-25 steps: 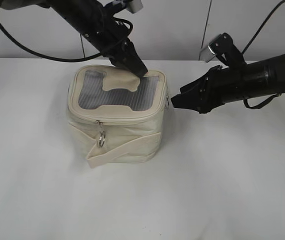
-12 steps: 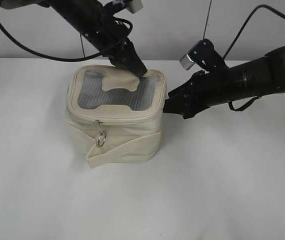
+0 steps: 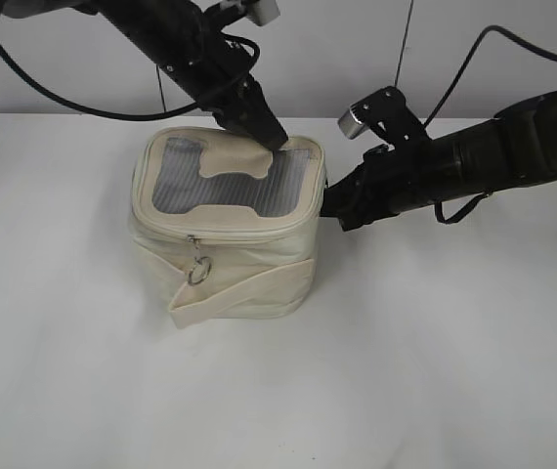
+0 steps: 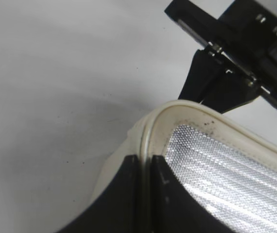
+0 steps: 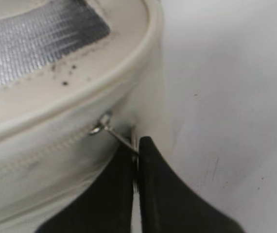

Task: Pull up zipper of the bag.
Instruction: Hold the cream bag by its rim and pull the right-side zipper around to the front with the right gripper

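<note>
Your bag sits upright on the white table, left of centre. Your left gripper presses down on the back edge of the bag's top, fingers together on the rim piping. Your right gripper is at the bag's right corner, fingers pinched on a silver ring pull of the zipper; the grip looks firm, though the ring is mostly hidden. A second pull hangs loose on the front.
</note>
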